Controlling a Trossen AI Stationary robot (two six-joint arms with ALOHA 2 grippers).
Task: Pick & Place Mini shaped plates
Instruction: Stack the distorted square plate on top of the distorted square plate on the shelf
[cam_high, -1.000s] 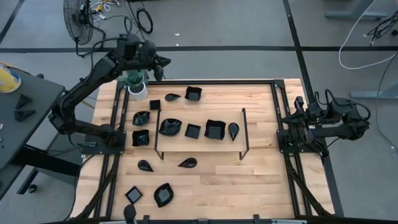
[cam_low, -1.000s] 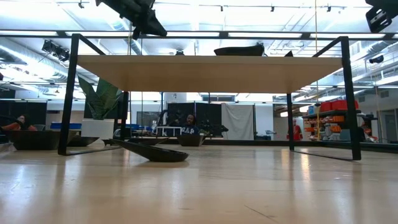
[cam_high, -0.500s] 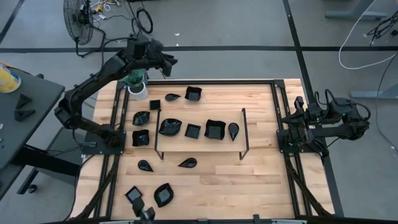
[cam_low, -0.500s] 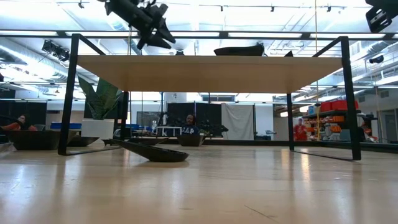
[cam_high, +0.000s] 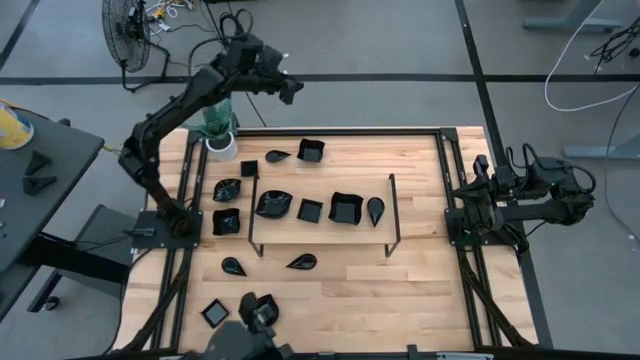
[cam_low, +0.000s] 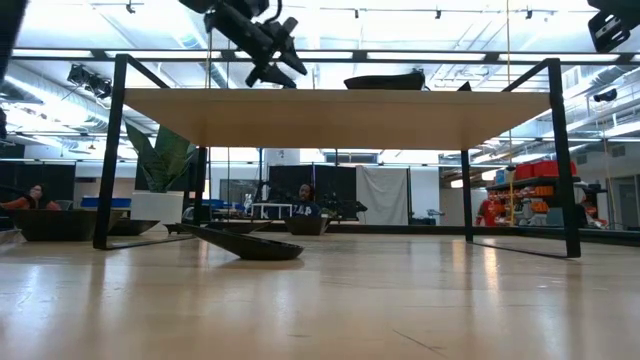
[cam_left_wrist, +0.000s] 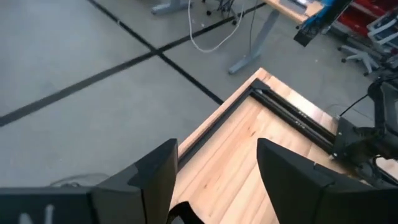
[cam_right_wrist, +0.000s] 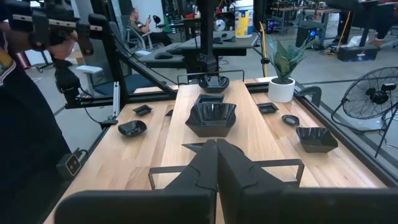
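Observation:
Several mini shaped plates, glossy black, lie on the wooden table: a square one (cam_high: 310, 150) and a teardrop one (cam_high: 278, 156) at the far side, and a leaf-shaped one (cam_high: 262, 312) near the front. More rest on the raised wooden shelf (cam_low: 340, 115), among them a square one (cam_high: 346, 208). My left gripper (cam_high: 292, 88) (cam_left_wrist: 217, 149) hangs open high over the table's far edge, with nothing between its fingers. My right gripper (cam_high: 455, 197) (cam_right_wrist: 216, 144) waits shut at the table's right edge.
A white pot with a green plant (cam_high: 221, 140) stands at the far left corner. The shelf's thin black wire frame (cam_high: 393, 215) stands mid-table. A person in dark clothes (cam_right_wrist: 25, 124) stands at the near edge, showing as a dark shape (cam_high: 250, 338) in the high view.
My left gripper has moved toward the table's right, high over the far edge and away from the plant pot. It has rolled a little and gone from shut to open. The dark shape at the near edge has come in over the front left plates.

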